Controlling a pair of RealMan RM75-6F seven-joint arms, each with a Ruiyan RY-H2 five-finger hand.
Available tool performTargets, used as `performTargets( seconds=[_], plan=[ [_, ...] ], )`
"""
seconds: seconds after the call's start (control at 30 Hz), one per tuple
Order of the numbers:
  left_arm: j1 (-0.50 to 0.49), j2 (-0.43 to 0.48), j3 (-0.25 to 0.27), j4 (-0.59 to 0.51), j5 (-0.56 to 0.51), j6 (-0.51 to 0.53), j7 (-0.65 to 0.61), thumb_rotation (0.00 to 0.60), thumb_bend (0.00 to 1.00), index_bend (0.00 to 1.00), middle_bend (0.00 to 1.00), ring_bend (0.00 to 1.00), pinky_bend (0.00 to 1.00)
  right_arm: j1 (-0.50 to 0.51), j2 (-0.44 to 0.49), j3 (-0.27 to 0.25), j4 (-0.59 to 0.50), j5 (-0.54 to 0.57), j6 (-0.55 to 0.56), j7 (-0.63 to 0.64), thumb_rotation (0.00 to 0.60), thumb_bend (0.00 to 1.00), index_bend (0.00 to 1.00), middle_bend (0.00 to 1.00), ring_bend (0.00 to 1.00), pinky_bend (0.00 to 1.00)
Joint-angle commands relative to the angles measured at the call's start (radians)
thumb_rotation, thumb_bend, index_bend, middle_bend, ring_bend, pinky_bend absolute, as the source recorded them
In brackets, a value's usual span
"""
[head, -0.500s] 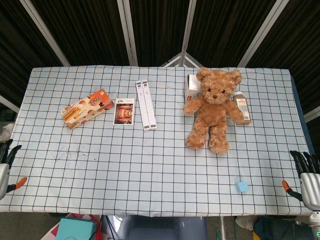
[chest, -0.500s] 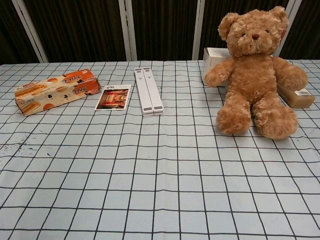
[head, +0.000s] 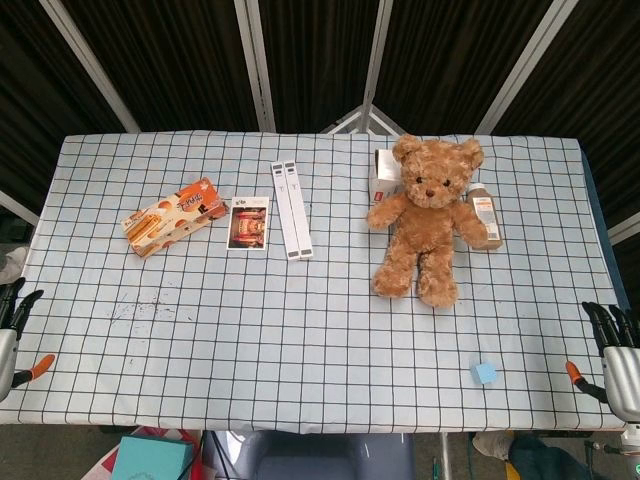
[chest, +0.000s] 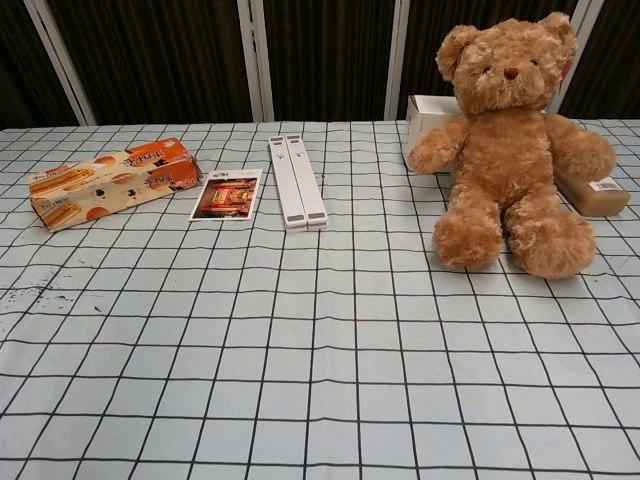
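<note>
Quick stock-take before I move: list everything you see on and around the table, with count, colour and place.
teddy bear: 1, brown, sitting at the right back of the table
white box: 1, white, behind the bear's arm
brown bottle: 1, brown with label, lying beside the bear's other arm
white strips: 2, white, side by side at the back centre
picture card: 1, red and white, just left of the strips
snack box: 1, orange, left of the card
blue cube: 1, light blue, right front
table: 1, checked cloth
left hand: 1, at the left front edge, holding nothing
right hand: 1, at the right front edge, holding nothing
</note>
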Motion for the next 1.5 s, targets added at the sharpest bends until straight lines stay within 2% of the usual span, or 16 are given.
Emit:
performTargets(
  seconds=[0.03, 0.17, 0.27, 0.37, 0.6, 0.67, 0.77, 0.97, 1.17, 1.37, 1.5],
  plan=[
    [-0.005, 0.001, -0.005, 0.005, -0.017, -0.015, -0.007, 0.6, 0.24, 0.13, 0.0, 0.0, 0.03, 0.005, -0.002, -0.002, -0.002, 0.009, -0.021, 0.009, 0.6, 0.29, 0.03, 0.12, 0.04, 0.0],
    [-0.004, 0.0, -0.004, 0.0, -0.016, -0.015, -0.003, 0.6, 0.24, 0.13, 0.0, 0.0, 0.03, 0.019, 0.003, -0.013, -0.018, 0.011, -0.071, 0.066, 0.6, 0.29, 0.03, 0.12, 0.04, 0.0],
    [0.001, 0.0, 0.002, -0.003, -0.004, -0.007, -0.006, 0.6, 0.24, 0.13, 0.0, 0.0, 0.03, 0.035, 0.01, -0.015, -0.041, 0.003, -0.104, 0.186, 0.6, 0.29, 0.02, 0.12, 0.04, 0.0],
    [-0.003, -0.002, -0.001, -0.001, -0.018, -0.019, -0.004, 0.6, 0.24, 0.13, 0.0, 0.0, 0.03, 0.061, 0.01, 0.008, -0.07, 0.025, -0.148, 0.335, 0.6, 0.29, 0.02, 0.11, 0.04, 0.0],
    [-0.018, -0.007, -0.016, 0.0, -0.053, -0.048, 0.011, 0.6, 0.24, 0.13, 0.0, 0.0, 0.03, 0.201, 0.07, 0.156, -0.25, 0.242, -0.434, 0.696, 0.6, 0.29, 0.02, 0.11, 0.05, 0.0],
    [-0.019, -0.007, -0.017, 0.0, -0.059, -0.051, 0.013, 0.6, 0.24, 0.13, 0.0, 0.0, 0.03, 0.25, 0.09, 0.194, -0.255, 0.299, -0.525, 0.737, 0.6, 0.29, 0.02, 0.11, 0.05, 0.0],
    [-0.019, -0.007, -0.021, 0.0, -0.068, -0.05, 0.015, 0.6, 0.24, 0.13, 0.0, 0.0, 0.03, 0.335, 0.079, 0.234, -0.217, 0.409, -0.632, 0.678, 0.6, 0.29, 0.02, 0.11, 0.07, 0.0],
    [-0.022, -0.004, -0.03, 0.002, -0.091, -0.057, 0.015, 0.6, 0.24, 0.13, 0.0, 0.0, 0.03, 0.468, 0.02, 0.264, -0.144, 0.637, -0.751, 0.529, 0.6, 0.29, 0.02, 0.11, 0.08, 0.0],
    [-0.022, -0.001, -0.032, 0.002, -0.099, -0.058, 0.013, 0.6, 0.24, 0.13, 0.0, 0.0, 0.03, 0.59, -0.068, 0.272, -0.056, 0.873, -0.728, 0.335, 0.6, 0.29, 0.04, 0.12, 0.09, 0.0],
    [-0.024, -0.001, -0.037, 0.003, -0.108, -0.06, 0.011, 0.6, 0.24, 0.13, 0.0, 0.0, 0.03, 0.669, -0.139, 0.265, 0.028, 1.03, -0.707, 0.204, 0.6, 0.29, 0.1, 0.14, 0.1, 0.0],
    [-0.027, -0.002, -0.041, 0.006, -0.118, -0.065, 0.014, 0.6, 0.24, 0.13, 0.0, 0.0, 0.03, 0.706, -0.186, 0.265, 0.087, 1.105, -0.686, 0.135, 0.6, 0.29, 0.16, 0.2, 0.13, 0.0]
  ],
)
